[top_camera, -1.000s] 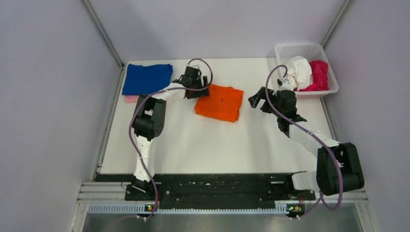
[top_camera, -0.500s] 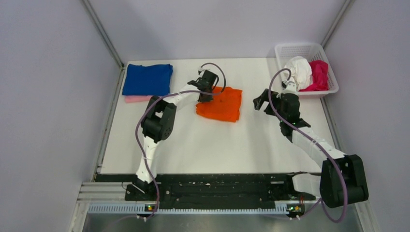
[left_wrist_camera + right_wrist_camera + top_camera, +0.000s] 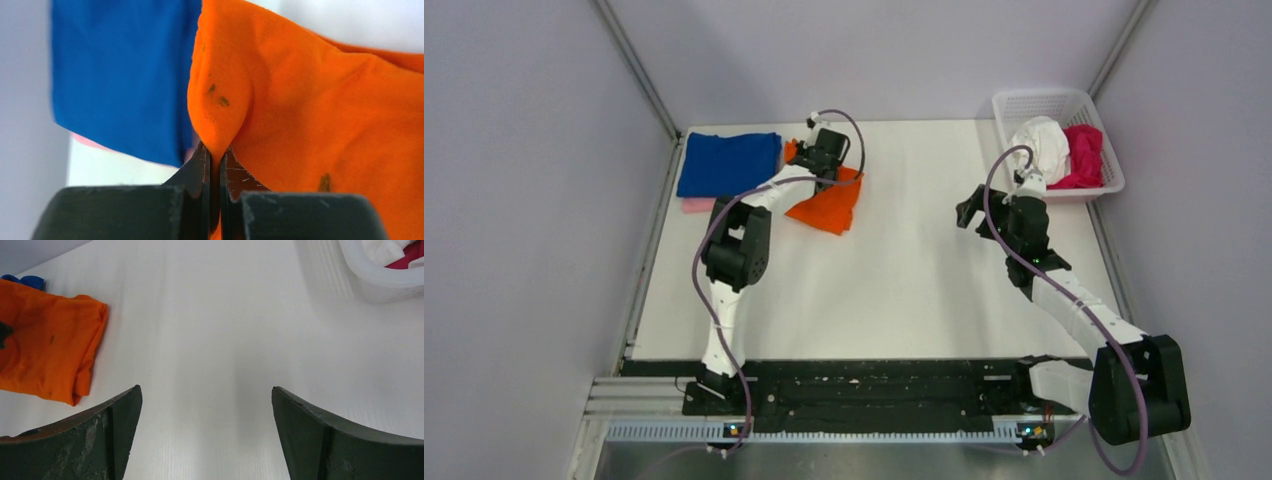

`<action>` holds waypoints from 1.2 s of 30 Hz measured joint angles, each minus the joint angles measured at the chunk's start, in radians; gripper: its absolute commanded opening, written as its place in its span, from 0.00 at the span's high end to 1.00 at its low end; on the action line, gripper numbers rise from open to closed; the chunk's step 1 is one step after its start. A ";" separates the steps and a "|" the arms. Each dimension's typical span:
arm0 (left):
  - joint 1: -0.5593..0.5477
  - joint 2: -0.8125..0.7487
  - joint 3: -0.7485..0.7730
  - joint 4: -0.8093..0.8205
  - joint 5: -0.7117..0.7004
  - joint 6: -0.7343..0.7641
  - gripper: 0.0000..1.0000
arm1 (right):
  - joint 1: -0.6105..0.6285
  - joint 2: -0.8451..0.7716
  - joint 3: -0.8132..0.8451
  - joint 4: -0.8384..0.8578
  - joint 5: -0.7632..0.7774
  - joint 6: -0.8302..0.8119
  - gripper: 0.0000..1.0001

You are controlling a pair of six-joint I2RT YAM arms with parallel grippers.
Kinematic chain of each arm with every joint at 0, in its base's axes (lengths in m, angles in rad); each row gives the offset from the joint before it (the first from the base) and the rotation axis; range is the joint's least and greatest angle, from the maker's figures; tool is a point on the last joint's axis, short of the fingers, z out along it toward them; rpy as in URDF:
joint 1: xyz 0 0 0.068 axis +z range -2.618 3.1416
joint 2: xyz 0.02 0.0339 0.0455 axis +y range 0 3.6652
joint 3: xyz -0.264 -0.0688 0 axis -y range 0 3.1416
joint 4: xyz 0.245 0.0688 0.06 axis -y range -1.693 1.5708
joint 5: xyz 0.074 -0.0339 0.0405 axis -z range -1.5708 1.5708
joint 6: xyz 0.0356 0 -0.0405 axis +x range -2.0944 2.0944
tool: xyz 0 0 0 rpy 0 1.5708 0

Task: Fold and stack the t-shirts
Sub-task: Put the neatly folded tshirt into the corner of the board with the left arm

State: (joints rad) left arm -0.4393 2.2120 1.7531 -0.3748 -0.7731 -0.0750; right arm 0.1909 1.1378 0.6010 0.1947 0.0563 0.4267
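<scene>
— Progress so far?

— In the overhead view the blue t-shirt [image 3: 729,163] lies folded flat at the upper left of the table [image 3: 904,290]. It sits on the pink t-shirt [image 3: 694,205], of which only a strip shows at its lower edge. I'd count those two as folded and stacked.

— And the orange t-shirt [image 3: 832,203]?

— It is folded into a compact packet just right of the blue one, upper centre-left of the frame. The left gripper [image 3: 214,156] has its jaws pinched tight on a ridge of orange cloth on the side facing the blue shirt. The wrist view shows the fabric bunched up between them.

— So it's on the pile?

— Not yet, by my reading. It sits beside the blue shirt, not on top. Whether their edges touch, I cannot tell.

— What about the other arm?

— The right gripper [image 3: 205,392] is spread wide with nothing between its fingers, over bare table right of centre.

— What remains?

— The white t-shirt [image 3: 1042,143] and the magenta t-shirt [image 3: 1084,155] lie crumpled in the basket [image 3: 1024,100] at the upper right. Both need taking out, folding and stacking, once the orange one tops the pile. I'd say the task is about halfway done.
</scene>
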 measured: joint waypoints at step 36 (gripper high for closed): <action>0.217 -0.318 -0.003 0.188 0.224 0.258 1.00 | 0.000 -0.035 -0.001 -0.009 0.056 -0.007 0.01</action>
State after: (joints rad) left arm -0.2222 1.8938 1.7504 -0.1864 -0.5495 0.1833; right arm 0.1909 1.1027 0.6003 0.1856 0.1120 0.4194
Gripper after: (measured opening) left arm 0.049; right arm 0.986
